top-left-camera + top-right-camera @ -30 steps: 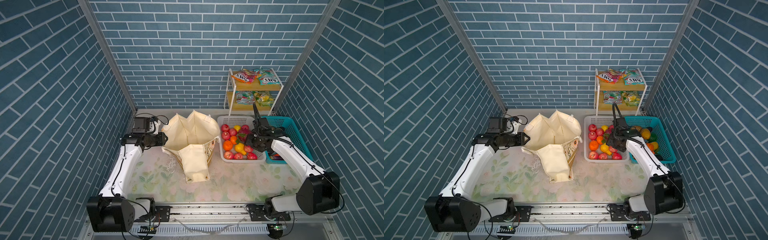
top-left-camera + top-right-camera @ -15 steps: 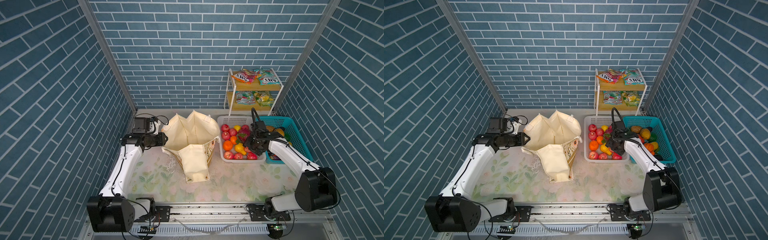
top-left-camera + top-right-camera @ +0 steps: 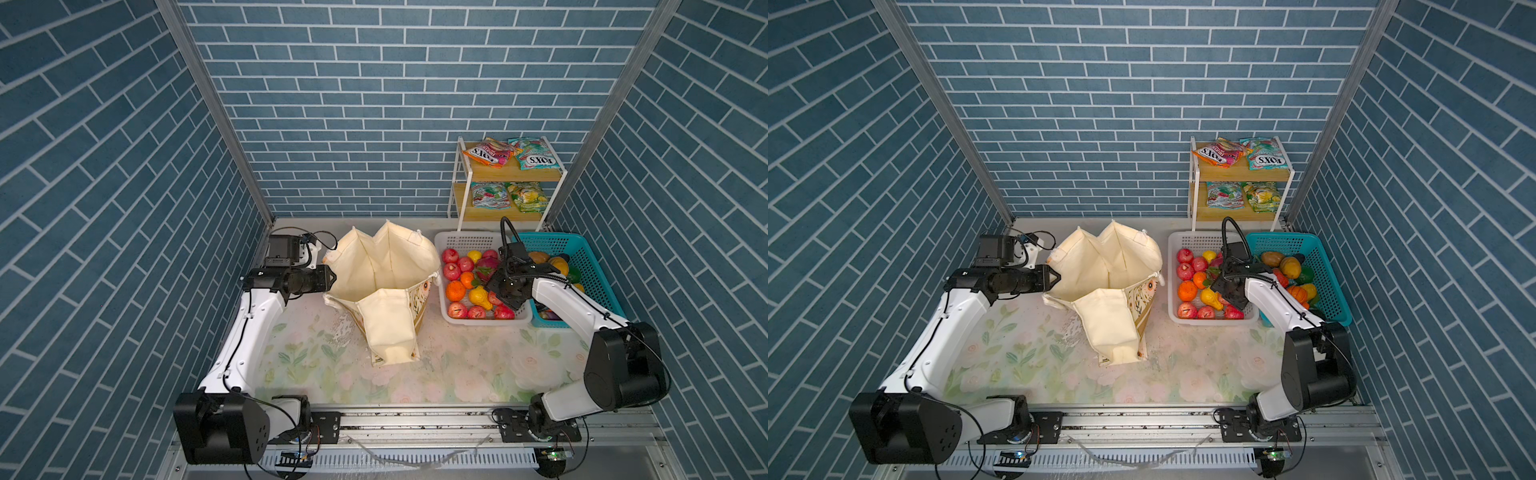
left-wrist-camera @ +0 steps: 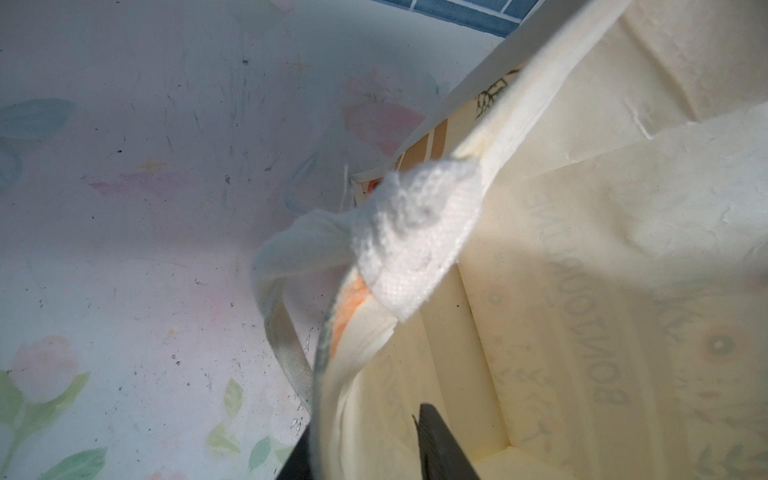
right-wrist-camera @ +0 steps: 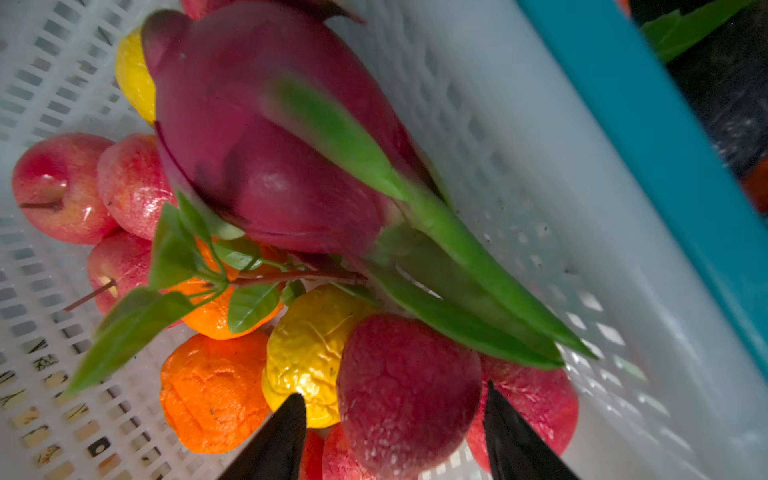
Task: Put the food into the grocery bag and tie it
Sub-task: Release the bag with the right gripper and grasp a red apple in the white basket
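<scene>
Picking step: right fingers (image 5: pixel 278 449) spread, straddling an apple (image 5: pixel 407 390) in the white basket (image 3: pixel 465 240), right of centre in both top views. Bag (image 3: pixel 386 266) stands mid-frame on the worktop, mouth open, left fingers (image 4: pixel 436 453) apart astride its rim. Next, likely: close on apple, lift, carry left over bag.

Four snack packets (image 3: pixel 486 153), one shelf rack (image 3: pixel 540 175), one white basket (image 3: pixel 461 240), one teal basket (image 3: pixel 590 266), one canvas tote bag (image 3: pixel 374 262), two oranges (image 3: pixel 456 290) and one dragon fruit (image 5: pixel 257 158) are counted.

Dragon fruit (image 5: pixel 266 158) blurred in the right wrist view; strap (image 4: pixel 282 328) of the bag (image 4: pixel 582 249) blurred in the left wrist view; the right arm (image 3: pixel 573 303) hides part of the teal basket (image 3: pixel 598 274).
</scene>
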You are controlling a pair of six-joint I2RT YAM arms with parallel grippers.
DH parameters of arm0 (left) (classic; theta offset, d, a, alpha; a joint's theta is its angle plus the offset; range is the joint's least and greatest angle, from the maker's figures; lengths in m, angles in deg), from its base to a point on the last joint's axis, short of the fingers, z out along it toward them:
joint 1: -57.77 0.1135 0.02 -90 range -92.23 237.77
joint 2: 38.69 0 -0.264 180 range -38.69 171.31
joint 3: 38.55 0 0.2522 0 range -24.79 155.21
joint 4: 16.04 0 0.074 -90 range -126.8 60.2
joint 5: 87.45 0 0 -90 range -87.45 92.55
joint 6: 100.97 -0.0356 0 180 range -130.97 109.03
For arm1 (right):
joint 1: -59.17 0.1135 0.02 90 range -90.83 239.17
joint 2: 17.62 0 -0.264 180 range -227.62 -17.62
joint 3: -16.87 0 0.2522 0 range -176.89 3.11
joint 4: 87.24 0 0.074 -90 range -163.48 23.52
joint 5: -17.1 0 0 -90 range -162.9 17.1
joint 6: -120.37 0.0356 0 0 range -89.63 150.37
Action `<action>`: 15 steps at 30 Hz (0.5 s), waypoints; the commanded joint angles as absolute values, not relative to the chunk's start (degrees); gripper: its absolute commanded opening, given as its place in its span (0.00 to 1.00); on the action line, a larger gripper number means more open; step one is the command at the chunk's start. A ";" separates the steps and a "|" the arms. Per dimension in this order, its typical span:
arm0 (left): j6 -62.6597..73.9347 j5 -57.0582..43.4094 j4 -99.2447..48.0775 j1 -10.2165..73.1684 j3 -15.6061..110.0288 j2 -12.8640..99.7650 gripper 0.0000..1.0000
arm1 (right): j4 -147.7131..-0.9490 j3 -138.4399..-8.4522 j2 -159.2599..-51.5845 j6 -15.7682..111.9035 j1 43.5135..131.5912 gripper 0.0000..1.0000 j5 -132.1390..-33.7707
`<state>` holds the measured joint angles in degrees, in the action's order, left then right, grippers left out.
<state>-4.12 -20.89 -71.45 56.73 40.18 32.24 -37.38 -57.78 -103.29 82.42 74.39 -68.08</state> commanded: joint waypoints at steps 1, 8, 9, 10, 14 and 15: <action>-4.38 -21.55 -71.56 56.54 39.55 31.36 0.38 | -38.38 -57.08 -104.55 85.28 73.76 0.68 -66.22; -4.38 -21.52 -71.66 56.54 39.55 31.36 0.38 | -39.10 -56.52 -105.20 86.04 73.41 0.69 -66.23; -4.38 -21.47 -71.67 56.54 39.55 31.37 0.38 | -39.12 -56.35 -105.37 86.13 73.41 0.69 -66.30; -4.38 -21.52 -71.66 56.54 39.55 31.36 0.38 | -39.20 -56.31 -105.50 86.22 73.41 0.69 -66.40; -4.38 -21.38 -71.68 56.54 39.55 31.27 0.38 | -39.64 -55.97 -105.95 86.35 73.41 0.66 -67.40; -4.37 -21.36 -71.64 56.53 39.55 31.27 0.38 | -39.73 -55.88 -106.08 86.43 73.38 0.65 -67.43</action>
